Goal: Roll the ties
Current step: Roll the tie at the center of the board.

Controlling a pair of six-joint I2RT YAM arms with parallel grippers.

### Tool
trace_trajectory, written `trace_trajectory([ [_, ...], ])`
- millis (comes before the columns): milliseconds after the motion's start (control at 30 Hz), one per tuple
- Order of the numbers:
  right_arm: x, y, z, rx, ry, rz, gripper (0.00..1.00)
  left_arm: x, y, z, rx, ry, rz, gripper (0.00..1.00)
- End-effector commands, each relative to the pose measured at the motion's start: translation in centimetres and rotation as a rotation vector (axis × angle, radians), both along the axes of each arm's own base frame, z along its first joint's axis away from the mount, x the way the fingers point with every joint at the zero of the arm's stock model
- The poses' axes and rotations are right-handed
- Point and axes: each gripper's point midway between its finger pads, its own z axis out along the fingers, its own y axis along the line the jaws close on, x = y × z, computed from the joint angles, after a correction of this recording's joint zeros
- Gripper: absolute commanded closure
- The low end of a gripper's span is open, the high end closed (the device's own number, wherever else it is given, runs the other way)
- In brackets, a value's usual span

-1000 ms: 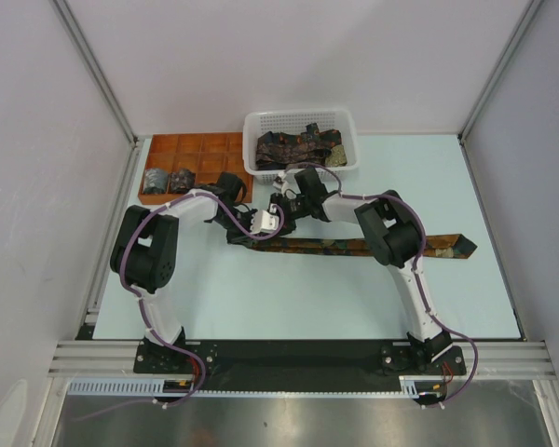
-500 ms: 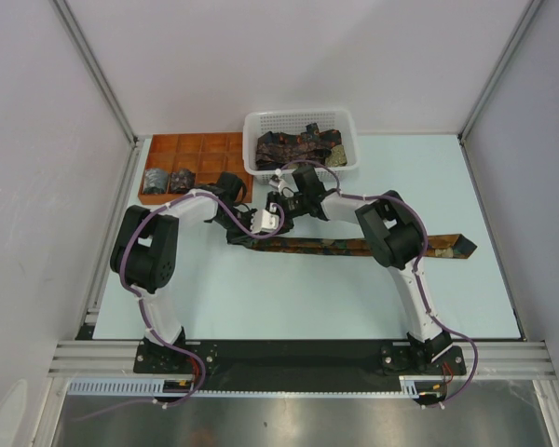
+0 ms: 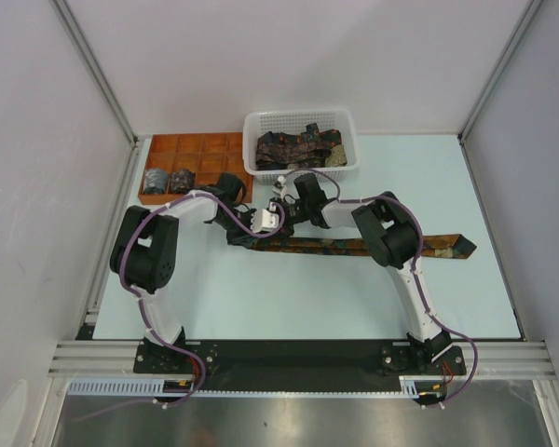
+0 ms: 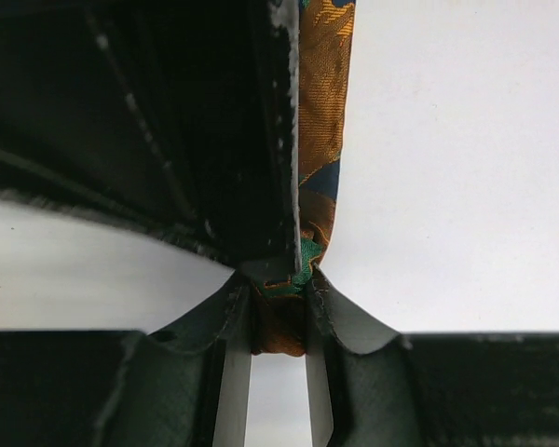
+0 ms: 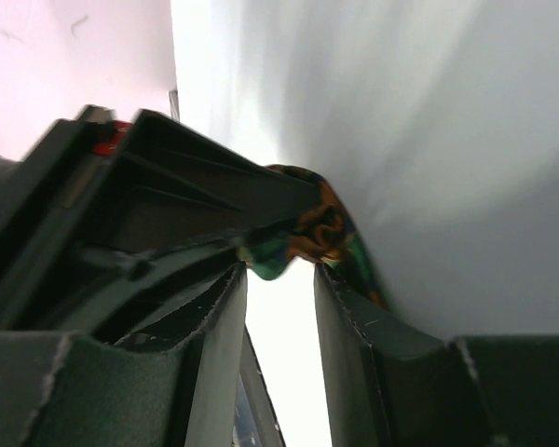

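The table [image 3: 307, 289] is carrying one long tie [image 3: 331, 245], which is lying stretched out flat from the middle toward the right edge, its wide pointed end sitting well clear of both arms. That layout is hardly changing. What is changing is the right arm: over the last second its wrist is creeping away from the white basket [image 3: 298, 115], which is holding more loose ties, while the left arm is staying put beside the orange tray [image 3: 200, 147]. Two rolled bundles [image 3: 168, 179] are already sitting in the tray's near compartments.

The left gripper [image 4: 279, 307] is clamping the tie's narrow end, the orange and green cloth showing pinched between its fingers. The right gripper [image 5: 279, 279] is pressing in close against it, jaws standing partly apart with a small bunched fold [image 5: 307, 233] at their tips. Whether it is actually pinching that fold I cannot tell.

As I am reading it, the small shift is the right wrist turning the end over for a first wrap. Nearly the whole length is still waiting to be wound.
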Motion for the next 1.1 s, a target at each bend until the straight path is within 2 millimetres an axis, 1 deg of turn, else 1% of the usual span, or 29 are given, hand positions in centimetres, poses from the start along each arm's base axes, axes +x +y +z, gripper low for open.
trace_trajectory([
  [0, 1.3, 0.2, 3.0, 0.062, -0.071, -0.051, 0.6, -0.6, -0.3, 0.0, -0.02, 0.005, 0.01, 0.71],
  [133, 1.4, 0.6, 3.6, 0.08, -0.075, -0.054, 0.6, -0.7, -0.2, -0.1, -0.017, 0.003, 0.019, 0.71],
  [333, 0.8, 1.2, 3.3, 0.082, -0.061, -0.035, 0.59, -0.8, 0.0, -0.2, -0.014, -0.003, 0.026, 0.71],
  [367, 0.6, 1.3, 3.0, 0.077, -0.053, -0.031, 0.6, -0.8, 0.0, -0.2, -0.012, -0.006, 0.025, 0.71],
  [567, -0.1, 2.0, 3.0, 0.077, -0.052, -0.003, 0.6, -0.8, 0.1, -0.2, -0.012, -0.01, 0.037, 0.71],
  [600, -0.2, 2.0, 2.6, 0.072, -0.046, -0.003, 0.6, -0.8, 0.1, -0.2, -0.011, -0.011, 0.036, 0.71],
  [633, -0.3, 2.1, 2.5, 0.069, -0.046, -0.003, 0.62, -0.8, 0.1, -0.2, -0.012, -0.013, 0.036, 0.7],
  [733, -0.3, 2.0, 1.9, 0.058, -0.037, -0.011, 0.77, -0.9, 0.2, -0.2, -0.012, -0.011, 0.035, 0.7],
  [767, -0.2, 1.8, 1.7, 0.055, -0.039, -0.015, 0.87, -0.9, 0.1, -0.2, -0.013, -0.012, 0.035, 0.69],
  [833, -0.1, 1.5, 1.3, 0.044, -0.046, -0.019, 0.94, -0.9, 0.2, -0.1, -0.015, -0.014, 0.037, 0.67],
  [867, 0.0, 1.2, 1.1, 0.035, -0.047, -0.02, 0.99, -0.8, 0.3, 0.1, -0.021, -0.013, 0.042, 0.65],
  [933, 0.0, 0.6, 0.6, 0.009, -0.054, -0.014, 1.0, -0.5, 0.4, 0.3, -0.031, -0.012, 0.052, 0.61],
  [967, 0.2, 0.1, 0.2, -0.001, -0.051, -0.022, 1.0, -0.5, 0.4, 0.5, -0.04, -0.008, 0.054, 0.54],
  [1033, 0.2, -0.5, -0.2, -0.023, -0.042, -0.027, 1.0, -0.2, 0.6, 1.0, -0.056, -0.009, 0.06, 0.48],
  [1067, 0.2, -0.7, -0.6, -0.03, -0.055, -0.02, 1.0, -0.1, 0.6, 1.1, -0.065, -0.01, 0.061, 0.42],
])
